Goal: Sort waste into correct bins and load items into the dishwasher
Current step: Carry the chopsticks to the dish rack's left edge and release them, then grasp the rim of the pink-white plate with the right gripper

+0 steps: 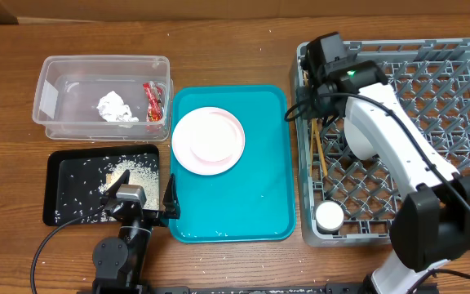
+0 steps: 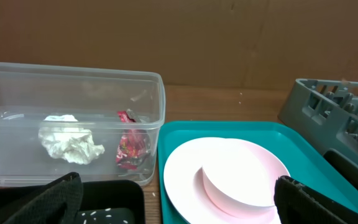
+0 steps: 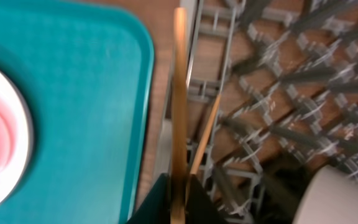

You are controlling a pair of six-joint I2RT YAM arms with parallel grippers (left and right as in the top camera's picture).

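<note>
My right gripper [image 3: 179, 202] is shut on the thin wooden chopsticks [image 3: 179, 93], which reach along the left edge of the grey dish rack [image 1: 463, 73]; the overhead view shows them too [image 1: 321, 151]. A small white cup [image 1: 330, 215] sits in the rack's near left corner. The round white-pink plate [image 1: 208, 140] lies on the teal tray. The clear tub [image 1: 55, 77] holds a white tissue wad [image 1: 114, 107] and a red wrapper [image 1: 152, 98]. The black tray [image 1: 64, 175] holds rice grains and scraps [image 1: 119, 175]. My left gripper [image 1: 147, 200] is open and empty by the black tray. I see a white bowl in the rack.
The teal serving tray [image 1: 259, 196] lies between the bins and the rack, its right half bare. The rack's upright pegs fill the right side. The right arm [image 1: 398, 147] stretches over the rack. Bare wooden table lies beyond the tub.
</note>
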